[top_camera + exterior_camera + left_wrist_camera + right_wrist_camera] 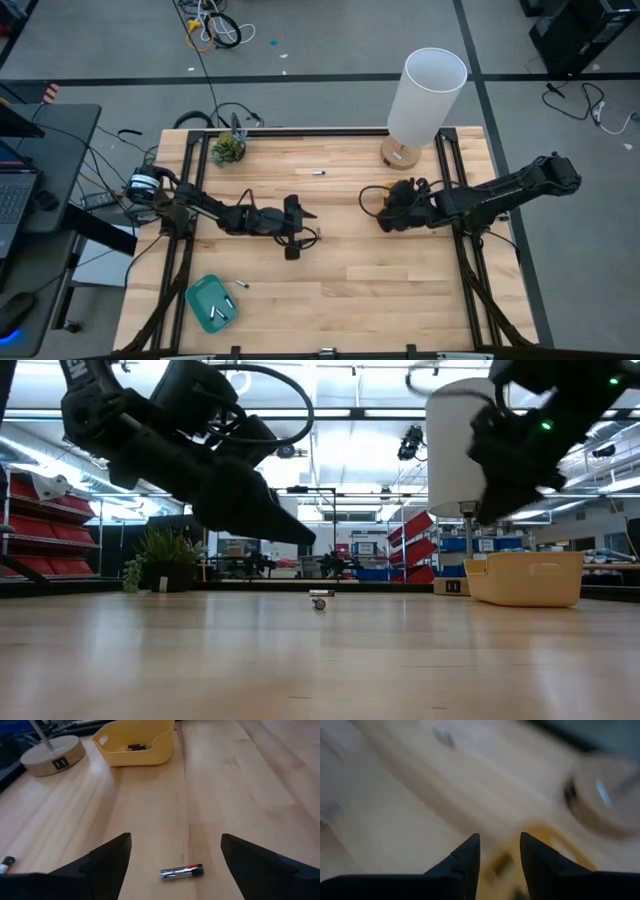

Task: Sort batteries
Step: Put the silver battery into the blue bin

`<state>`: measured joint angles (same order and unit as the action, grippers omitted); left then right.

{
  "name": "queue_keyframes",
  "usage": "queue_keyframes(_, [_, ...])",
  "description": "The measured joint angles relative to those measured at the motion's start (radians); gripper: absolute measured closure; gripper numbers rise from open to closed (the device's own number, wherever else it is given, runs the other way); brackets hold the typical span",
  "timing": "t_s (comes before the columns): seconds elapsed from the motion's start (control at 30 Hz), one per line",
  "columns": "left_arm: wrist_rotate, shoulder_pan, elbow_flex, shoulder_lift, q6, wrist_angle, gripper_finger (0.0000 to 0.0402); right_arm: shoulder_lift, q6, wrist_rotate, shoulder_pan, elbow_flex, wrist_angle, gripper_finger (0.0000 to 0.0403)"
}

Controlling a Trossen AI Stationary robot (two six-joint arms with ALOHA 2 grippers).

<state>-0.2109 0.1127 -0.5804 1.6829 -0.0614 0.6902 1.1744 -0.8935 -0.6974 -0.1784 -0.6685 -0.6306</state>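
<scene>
My left gripper (176, 837) is open and hovers over the table's middle (303, 222). A small silvery and dark battery (181, 871) lies on its side on the wood between the two fingers, untouched. My right gripper (500, 845) is narrowly open above the yellow tray (540, 845), holding nothing; the view is blurred. The yellow tray (135, 742) holds a dark battery (134, 746). A loose battery (318, 173) lies toward the far edge. Another (241, 286) lies beside the teal tray (212, 303), which holds some silvery ones.
A lamp with a white shade (430, 85) stands on a round wooden base (50, 755) at the far right, just beyond the yellow tray. A small potted plant (228, 148) stands at the far left. Bare wood stretches along the near side.
</scene>
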Motion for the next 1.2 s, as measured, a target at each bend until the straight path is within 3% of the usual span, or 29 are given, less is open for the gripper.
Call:
queue_keyframes(0.13, [0.006, -0.005, 0.0, 0.0, -0.04, 0.015, 0.0076, 0.0, 0.189, -0.094, -0.017, 0.0, 0.286, 0.0278])
queue_keyframes(0.27, [0.05, -0.016, -0.001, 0.004, -0.034, 0.029, 0.0076, 0.001, 0.414, -0.098, -0.019, 0.0, 0.544, 0.0279])
queue_keyframes(0.4, [0.055, -0.021, -0.001, 0.045, 0.014, 0.056, 0.0076, 0.001, 0.598, -0.098, -0.01, 0.0, 0.675, 0.0279])
queue_keyframes(0.53, [0.037, -0.021, -0.001, 0.109, 0.039, 0.074, 0.0076, 0.002, 0.68, -0.098, 0.019, -0.001, 0.722, 0.0281])
queue_keyframes(0.83, [0.008, -0.022, -0.002, 0.231, 0.044, 0.201, 0.0076, 0.002, 0.684, -0.098, 0.064, -0.001, 0.728, 0.0283])
queue_keyframes(1.2, [-0.005, -0.04, -0.025, 0.243, 0.144, 0.198, 0.0076, 0.002, 0.676, -0.095, 0.065, -0.001, 0.753, 0.0284])
